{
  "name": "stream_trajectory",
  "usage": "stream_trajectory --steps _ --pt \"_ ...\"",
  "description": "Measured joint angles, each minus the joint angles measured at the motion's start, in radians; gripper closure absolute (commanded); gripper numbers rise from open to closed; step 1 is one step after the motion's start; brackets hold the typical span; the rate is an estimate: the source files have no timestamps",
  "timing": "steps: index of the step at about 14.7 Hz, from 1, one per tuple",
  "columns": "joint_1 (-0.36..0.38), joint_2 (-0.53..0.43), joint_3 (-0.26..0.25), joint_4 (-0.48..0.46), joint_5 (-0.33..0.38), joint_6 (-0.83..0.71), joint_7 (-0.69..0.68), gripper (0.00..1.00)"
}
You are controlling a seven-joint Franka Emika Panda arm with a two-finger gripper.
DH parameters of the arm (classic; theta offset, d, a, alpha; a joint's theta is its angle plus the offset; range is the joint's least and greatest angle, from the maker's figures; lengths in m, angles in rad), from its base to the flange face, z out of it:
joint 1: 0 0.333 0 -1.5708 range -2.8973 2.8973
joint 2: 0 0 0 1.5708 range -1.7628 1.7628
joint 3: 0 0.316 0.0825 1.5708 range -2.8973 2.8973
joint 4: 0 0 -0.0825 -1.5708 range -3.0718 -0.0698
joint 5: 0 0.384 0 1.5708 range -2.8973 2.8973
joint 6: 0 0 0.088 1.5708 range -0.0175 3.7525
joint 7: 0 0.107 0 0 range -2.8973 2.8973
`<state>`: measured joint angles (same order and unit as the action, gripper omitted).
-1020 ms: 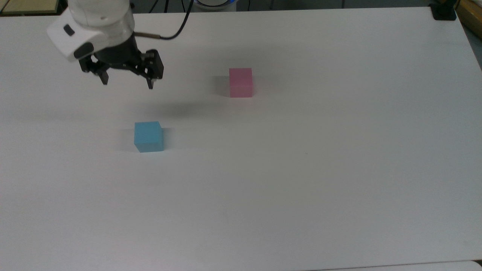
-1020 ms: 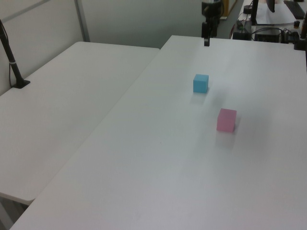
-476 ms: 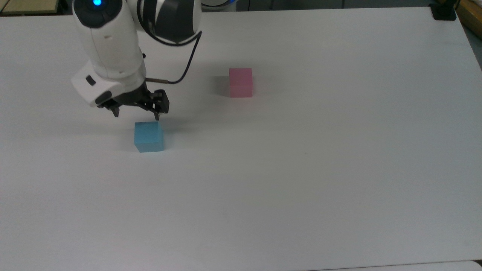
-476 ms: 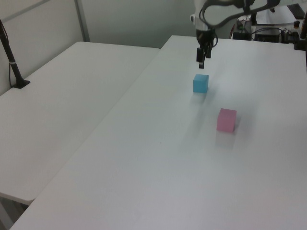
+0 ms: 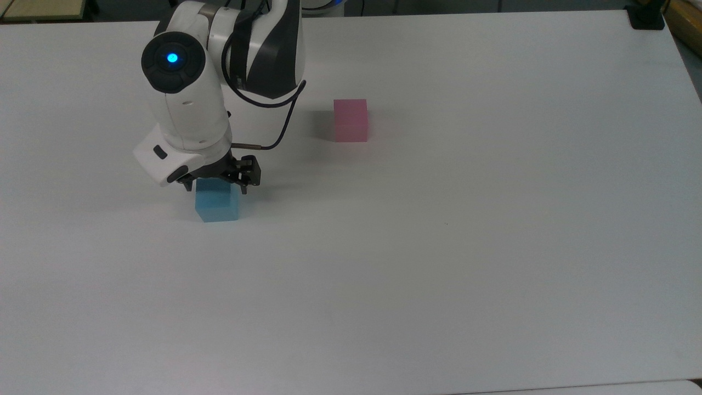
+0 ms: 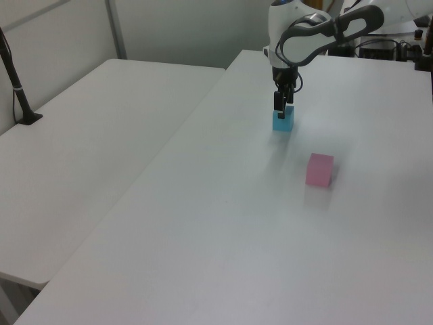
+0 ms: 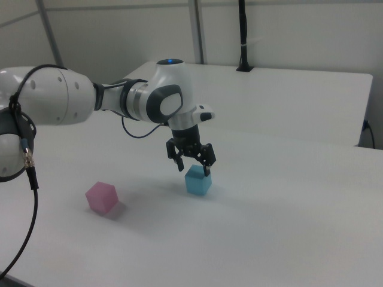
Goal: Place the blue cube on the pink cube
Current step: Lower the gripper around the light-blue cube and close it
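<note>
The blue cube (image 5: 218, 206) (image 6: 283, 122) (image 7: 198, 182) rests on the white table (image 5: 439, 263), left of centre in the top view. My gripper (image 5: 216, 187) (image 6: 279, 110) (image 7: 194, 170) hangs directly over it, open. One finger stands on each side of the cube's top edge, and I see no grip on it. The arm hides the far part of the cube in the top view. The pink cube (image 5: 350, 120) (image 6: 319, 169) (image 7: 100, 197) sits alone on the table, well apart from the blue cube, up and to the right in the top view.
A black clamp base (image 5: 647, 17) sits at the table's far right corner in the top view. In the left view a second white table (image 6: 88, 142) adjoins on the left, with a black pole (image 6: 17, 84) on it. The arm's cable (image 5: 279, 129) loops beside the wrist.
The arm has come almost straight down to the blue cube, so the open fingers now straddle its top. Neither cube has moved.
</note>
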<state>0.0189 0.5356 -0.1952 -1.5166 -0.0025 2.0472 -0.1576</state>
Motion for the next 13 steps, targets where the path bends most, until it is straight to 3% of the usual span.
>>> stream_trajectory --steps 9,11,12,13 --pt "-0.036 0.037 0.019 -0.005 0.000 0.043 -0.023 0.00" --pt "-0.036 0.044 0.032 -0.005 0.000 0.048 -0.023 0.26" --pt "-0.036 0.045 0.035 -0.005 0.000 0.055 -0.023 0.49" --pt "-0.036 0.045 0.035 -0.005 0.000 0.065 -0.023 0.65"
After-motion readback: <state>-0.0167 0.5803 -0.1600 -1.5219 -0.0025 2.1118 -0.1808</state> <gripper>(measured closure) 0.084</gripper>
